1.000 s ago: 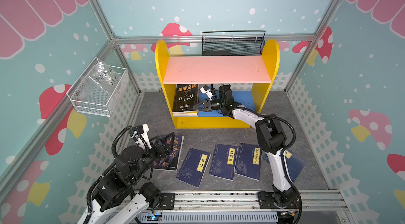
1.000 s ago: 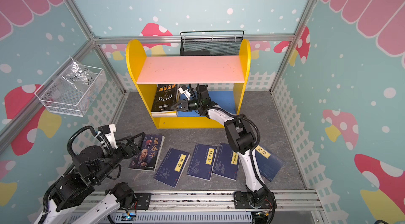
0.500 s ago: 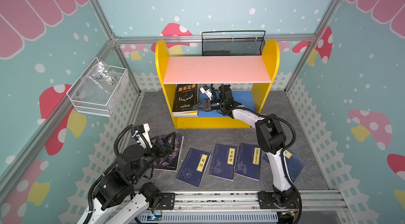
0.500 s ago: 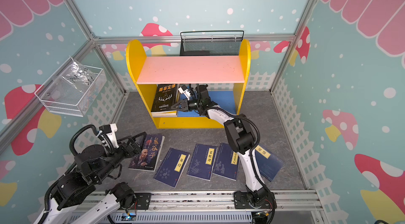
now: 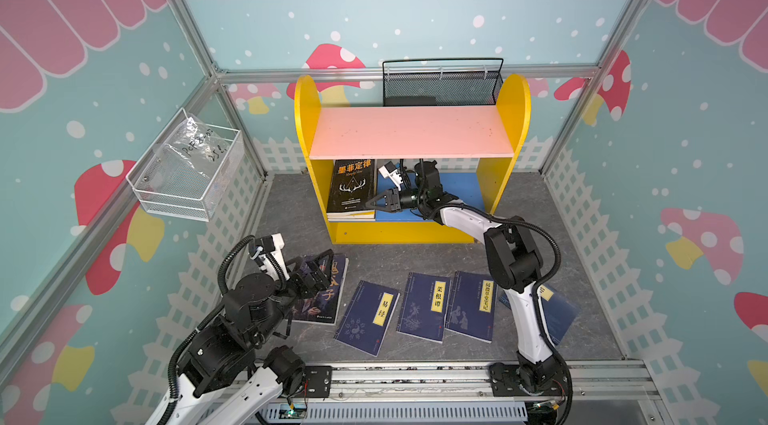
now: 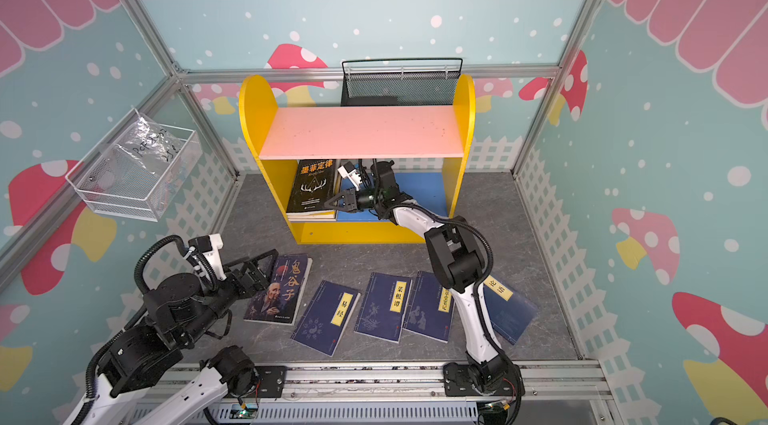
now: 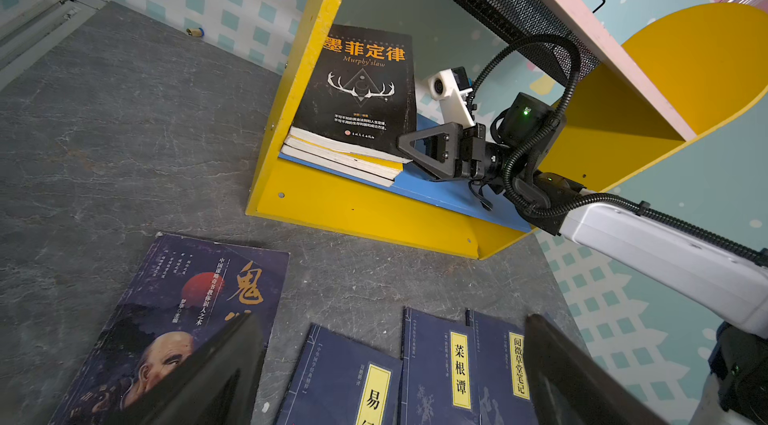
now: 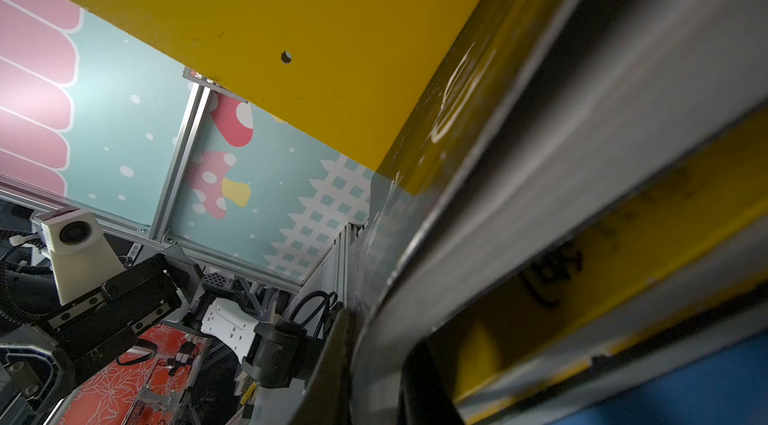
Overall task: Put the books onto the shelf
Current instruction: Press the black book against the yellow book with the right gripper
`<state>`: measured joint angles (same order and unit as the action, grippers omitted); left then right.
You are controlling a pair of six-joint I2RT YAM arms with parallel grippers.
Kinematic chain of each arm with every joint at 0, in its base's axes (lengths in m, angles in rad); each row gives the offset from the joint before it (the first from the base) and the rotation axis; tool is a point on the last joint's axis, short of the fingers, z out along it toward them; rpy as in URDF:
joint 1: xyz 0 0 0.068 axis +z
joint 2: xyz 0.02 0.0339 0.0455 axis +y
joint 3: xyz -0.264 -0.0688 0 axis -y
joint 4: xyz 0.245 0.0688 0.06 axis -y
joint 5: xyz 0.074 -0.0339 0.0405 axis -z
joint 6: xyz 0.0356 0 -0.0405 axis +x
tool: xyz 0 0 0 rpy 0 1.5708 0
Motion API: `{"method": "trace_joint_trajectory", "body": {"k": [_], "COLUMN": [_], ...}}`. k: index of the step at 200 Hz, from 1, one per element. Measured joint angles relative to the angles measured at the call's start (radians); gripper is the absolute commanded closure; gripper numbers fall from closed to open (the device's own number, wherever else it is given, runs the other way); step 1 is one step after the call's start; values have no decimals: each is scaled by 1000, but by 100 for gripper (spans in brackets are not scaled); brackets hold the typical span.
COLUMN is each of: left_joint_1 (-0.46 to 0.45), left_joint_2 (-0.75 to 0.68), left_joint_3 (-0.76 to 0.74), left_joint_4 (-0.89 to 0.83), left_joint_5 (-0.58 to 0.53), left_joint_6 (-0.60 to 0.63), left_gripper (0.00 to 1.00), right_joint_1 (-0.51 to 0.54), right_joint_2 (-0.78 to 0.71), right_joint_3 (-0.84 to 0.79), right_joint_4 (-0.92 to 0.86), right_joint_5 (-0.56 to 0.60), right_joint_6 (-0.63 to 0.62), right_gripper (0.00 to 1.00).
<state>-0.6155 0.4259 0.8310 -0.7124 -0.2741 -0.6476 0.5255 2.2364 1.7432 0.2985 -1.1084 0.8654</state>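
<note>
Book [image 6: 511, 315] behind the right arm [image 6: 471, 319] shows in both top views and partly in the left wrist view.

Robot lab cell: aluminium frame [image 5: 249, 73], mushroom-print wall panels [image 5: 685, 153], mounting rail [image 5: 415, 380].

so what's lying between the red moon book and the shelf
Nothing: just bare grey floor between the red moon book and the shelf, clear in both top views.

Bright, even overhead light; right wrist view dim, nearby books [image 8: 540, 215] blurred.
</note>
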Motion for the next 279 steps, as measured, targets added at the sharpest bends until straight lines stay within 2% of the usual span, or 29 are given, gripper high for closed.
{"method": "trace_joint_trajectory", "body": {"k": [67,162,208,279], "left_joint_1": [0,0,0,0], "left_joint_2": [1,0,0,-11], "left_joint_3": [0,0,-1,-7], "left_joint_4": [7,8,8,11], "left_joint_5": [-3,-3,-3,-3], "left_joint_6": [0,-1,-3,-3], "left_gripper": [0,0,0,0], "right_joint_1": [0,0,1,3], "right_joint_2": [0,0,0,0], "right_joint_3": [0,-2,-2,-2], "right_joint_4": [0,-3,-14,-47], "right_joint_5": [0,2,14,35], "right_joint_6": [-2,0,-2,-22], "right_gripper": [90,85,74,64]}}
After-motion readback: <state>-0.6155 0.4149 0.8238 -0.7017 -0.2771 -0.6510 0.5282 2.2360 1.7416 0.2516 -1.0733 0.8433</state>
